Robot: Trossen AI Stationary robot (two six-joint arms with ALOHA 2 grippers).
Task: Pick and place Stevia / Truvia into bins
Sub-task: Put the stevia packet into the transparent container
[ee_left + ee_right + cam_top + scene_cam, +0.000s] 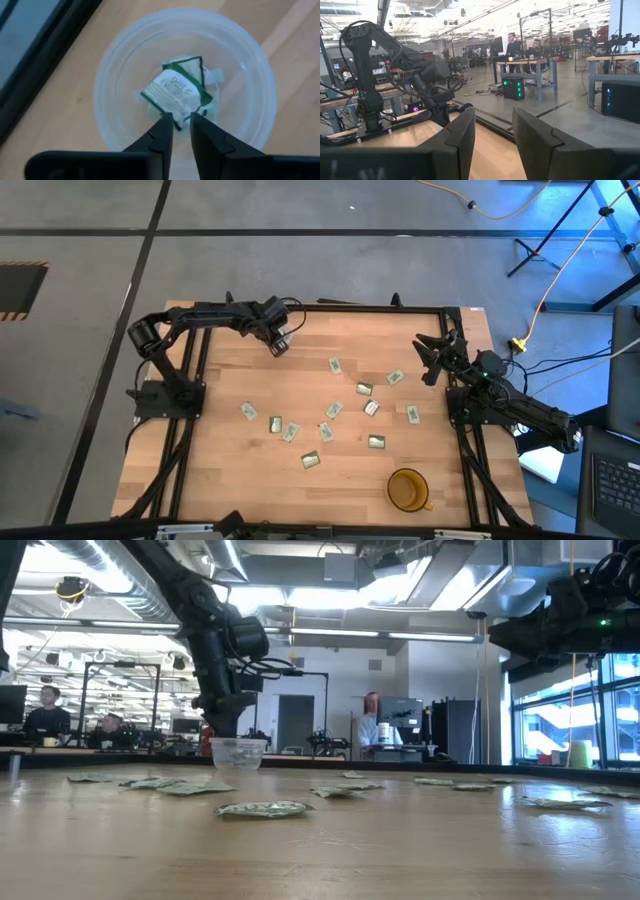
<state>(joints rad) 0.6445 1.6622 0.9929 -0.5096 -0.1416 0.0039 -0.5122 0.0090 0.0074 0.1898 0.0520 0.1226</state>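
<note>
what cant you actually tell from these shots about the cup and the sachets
- How many sachets lie in the clear cup: the left wrist view shows one sachet over paper beneath; the left gripper covers the rest.
- The cup in the high view: the left gripper covers it from above.
- Printing on the loose sachets: too small in the high view, edge-on in the low view.
- The amber cup: not visible in the low view.

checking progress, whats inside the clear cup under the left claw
The clear cup holds a crumpled green and white sachet. The left claw sits just above it, nearly shut. Its tips cover the sachet's near edge, but more paper can be seen beneath the sachet.
</note>
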